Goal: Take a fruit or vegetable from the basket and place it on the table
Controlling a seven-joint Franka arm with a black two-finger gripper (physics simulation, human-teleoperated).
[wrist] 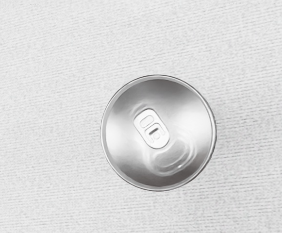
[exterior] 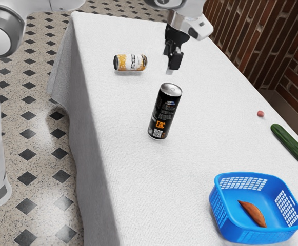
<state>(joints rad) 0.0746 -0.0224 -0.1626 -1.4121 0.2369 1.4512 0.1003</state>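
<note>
Basket point(exterior: 256, 236) is your landmark: blue moulded plastic, rounded corners, walls pierced by a fine rectangular grid, smooth floor. Its base rests on the counter point(exterior: 138, 179), which is draped in white woven cloth with a fine ribbed grain; the cloth hangs in soft folds at the side.

Locate the task item, a brown, tapered vegetable point(exterior: 252, 212) with pointed ends, inside the basket, lying on its floor. Near the basket, toward the exterior view's upper right, note the cucumber point(exterior: 291, 145): dark green, long, round-ended. Farther from the basket, past the cucumber's upper end, note a small, rounded, pinkish-red item point(exterior: 260, 114).

Well apart from the basket, toward the exterior view's upper left, observe the black can point(exterior: 164, 113): an upright metal cylinder with white and orange print. In the wrist view you see its brushed-silver lid, circular raised rim and oval pull tab. Beyond it from the basket, a yellow-and-white can point(exterior: 131, 62) lies on its side.

Check the fingers point(exterior: 172, 60): black, angular, pointing down, above the cloth and on the black can's far side from the basket. They stand apart and grip nothing; you cannot tell the exact width of their opening.
</note>
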